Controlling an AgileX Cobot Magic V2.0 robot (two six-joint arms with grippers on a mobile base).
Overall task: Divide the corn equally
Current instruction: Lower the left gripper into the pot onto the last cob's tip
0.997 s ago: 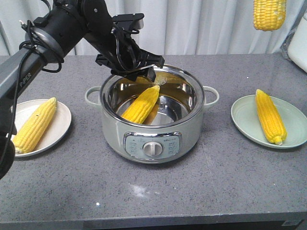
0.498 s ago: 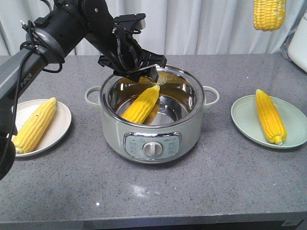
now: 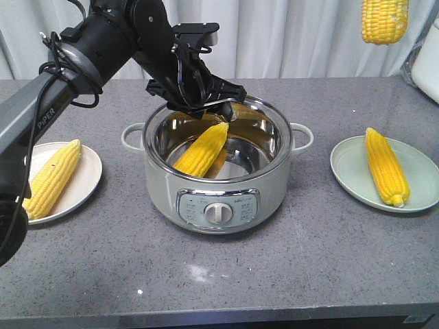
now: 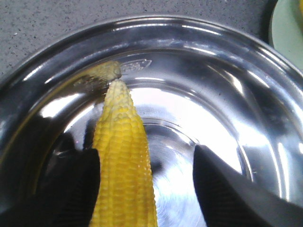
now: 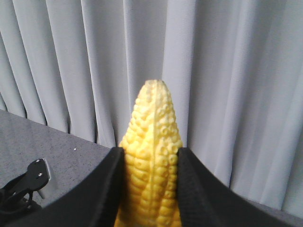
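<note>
Over the back rim of the steel pot (image 3: 216, 199), the front view shows the left gripper (image 3: 209, 106) angled down toward a leaning cob (image 3: 202, 149) propped against the inner wall. Only the left wrist camera shows its fingers (image 4: 222, 189) spread apart: one is right against that cob's side, though I cannot tell if it touches, and the other is well clear. At the front view's top edge hangs a raised cob (image 3: 385, 19), cut off above. The right wrist camera shows the right gripper (image 5: 151, 198) clamped on it, tip up. A third cob (image 3: 49, 179) lies on a white plate (image 3: 86, 181) and a fourth cob (image 3: 385, 166) on a pale green plate (image 3: 418, 171), one either side of the pot. Everything sits on a speckled grey countertop (image 3: 309, 274) before a pale pleated curtain (image 3: 295, 41). A white object (image 3: 429, 65) at the right edge is cut off and cannot be identified.
</note>
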